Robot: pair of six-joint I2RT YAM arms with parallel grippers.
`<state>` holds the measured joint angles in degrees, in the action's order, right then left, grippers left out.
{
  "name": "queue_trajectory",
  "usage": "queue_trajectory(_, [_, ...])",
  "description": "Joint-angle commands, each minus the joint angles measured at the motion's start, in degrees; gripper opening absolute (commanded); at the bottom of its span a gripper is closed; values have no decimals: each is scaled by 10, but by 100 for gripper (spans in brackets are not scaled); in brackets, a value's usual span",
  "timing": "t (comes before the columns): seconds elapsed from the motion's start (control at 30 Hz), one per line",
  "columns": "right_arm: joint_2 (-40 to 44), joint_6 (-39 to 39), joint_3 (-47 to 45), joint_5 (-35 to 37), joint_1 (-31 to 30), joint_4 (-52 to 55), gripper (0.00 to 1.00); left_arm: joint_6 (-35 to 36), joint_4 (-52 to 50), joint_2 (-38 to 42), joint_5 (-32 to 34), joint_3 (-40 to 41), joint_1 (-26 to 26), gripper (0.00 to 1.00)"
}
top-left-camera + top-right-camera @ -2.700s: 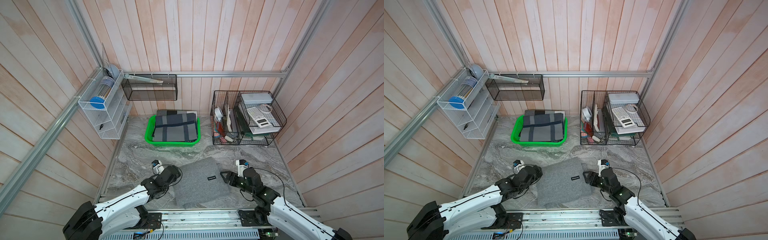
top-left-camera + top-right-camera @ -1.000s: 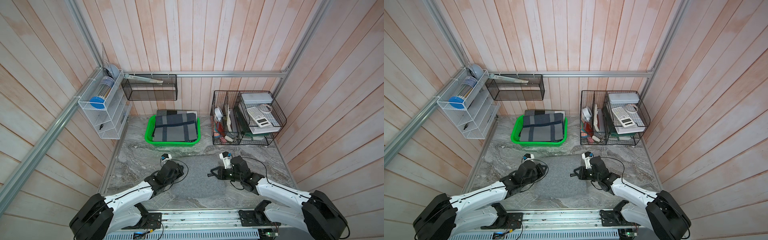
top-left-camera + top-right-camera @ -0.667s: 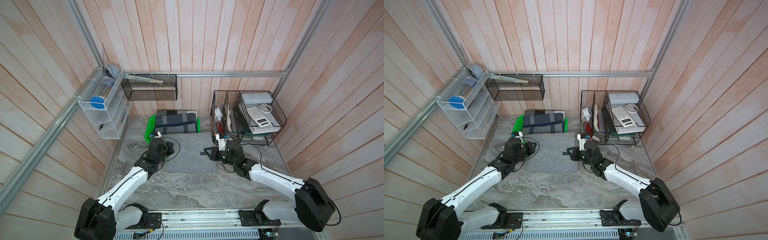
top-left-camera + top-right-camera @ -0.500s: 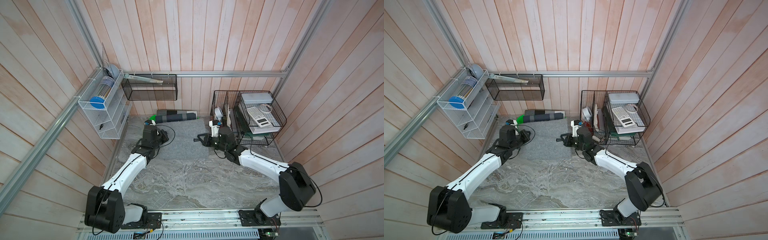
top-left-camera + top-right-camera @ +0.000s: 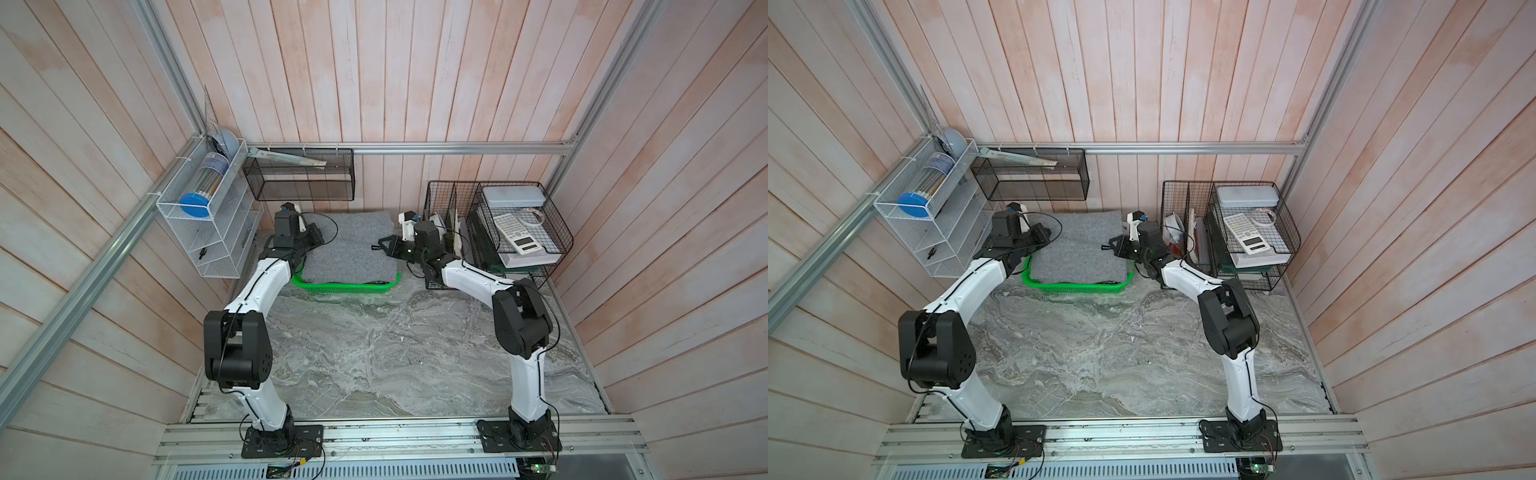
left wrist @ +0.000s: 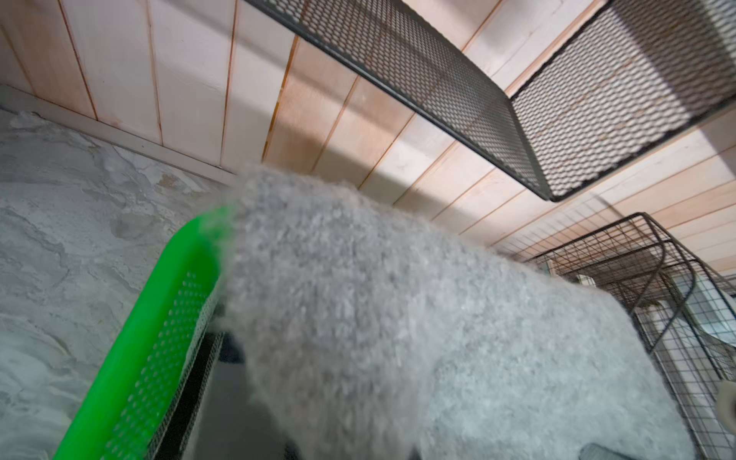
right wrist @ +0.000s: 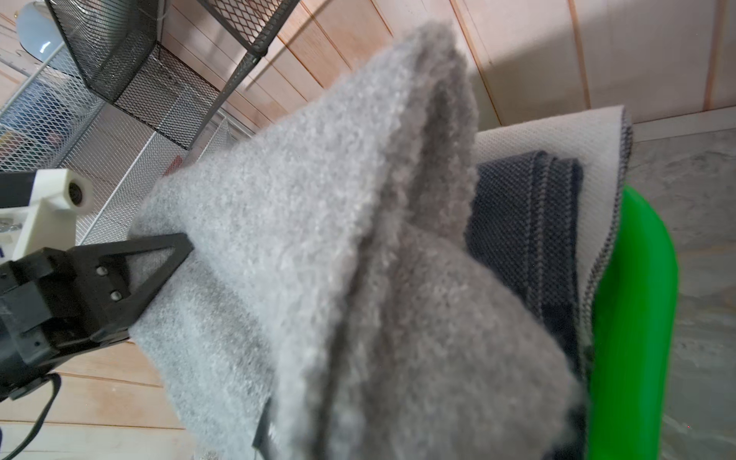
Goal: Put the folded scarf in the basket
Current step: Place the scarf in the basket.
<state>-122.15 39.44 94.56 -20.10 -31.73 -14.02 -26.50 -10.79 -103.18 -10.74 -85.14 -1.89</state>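
The fuzzy grey folded scarf hung stretched flat between the two arms, directly over the bright green perforated plastic basket. It covered nearly the whole opening, so in both top views only the near rim and the two near corners showed.

The left gripper was clenched on the scarf's left edge. In the right wrist view its black upper finger lay flat on the fleece. The right gripper was clamped on the opposite edge, its tips buried in the fabric.

Under the scarf, inside the basket, lay a dark navy checked folded cloth. The scarf's layered right edge drooped just above it and close inside the green rim.

Room at the back was tight:
- The scarf's far edge reached close to the plank wall, below the black mesh wall shelf.
- The black wire desk organiser stood just beside the right gripper.
- The white wire rack stood near the left arm.

In front of the basket, the grey marbled tabletop lay broad and bare between the arm bases.
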Motion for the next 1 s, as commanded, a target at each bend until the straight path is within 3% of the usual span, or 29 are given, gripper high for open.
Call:
queue_trajectory(0.0, [-23, 0, 35, 3, 10, 26, 0, 22, 7, -29, 9, -38, 17, 0])
queue_trajectory(0.17, [-61, 5, 72, 4, 17, 37, 0, 19, 8, -55, 26, -48, 18, 0])
queue_trajectory(0.2, [-69, 4, 83, 2, 17, 42, 8, 19, 16, -54, 28, -41, 19, 0])
queue_trajectory(0.23, [-75, 2, 92, 0, 19, 47, 24, 19, 19, -53, 31, -40, 19, 3])
queue_trajectory(0.27, [-77, -1, 97, 0, 19, 51, 38, 20, 18, -52, 36, -41, 20, 16])
queue_trajectory(0.33, [-74, -5, 100, -2, 19, 54, 67, 21, 17, -45, 45, -43, 20, 78])
queue_trajectory(0.37, [-69, -7, 99, -3, 19, 55, 74, 20, 19, -39, 47, -41, 20, 95])
queue_trajectory(0.4, [-61, -9, 96, -1, 19, 57, 81, 20, 21, -32, 45, -39, 20, 100])
queue_trajectory(0.5, [-17, -18, 71, 9, 17, 56, 98, 12, 17, -3, 47, -29, 20, 100])
queue_trajectory(0.6, [53, -34, 11, 30, 14, 50, 98, -5, 32, 57, 54, 20, 19, 100])
queue_trajectory(0.77, [218, -48, -169, 68, 8, 11, 98, -14, 91, 202, 69, 160, 0, 100])
queue_trajectory(0.87, [330, -64, -289, 119, 5, 2, 98, 30, 108, 297, 127, 251, -34, 100])
queue_trajectory(0.97, [456, -65, -438, 215, 3, -45, 98, 94, 184, 403, 186, 377, -74, 100])
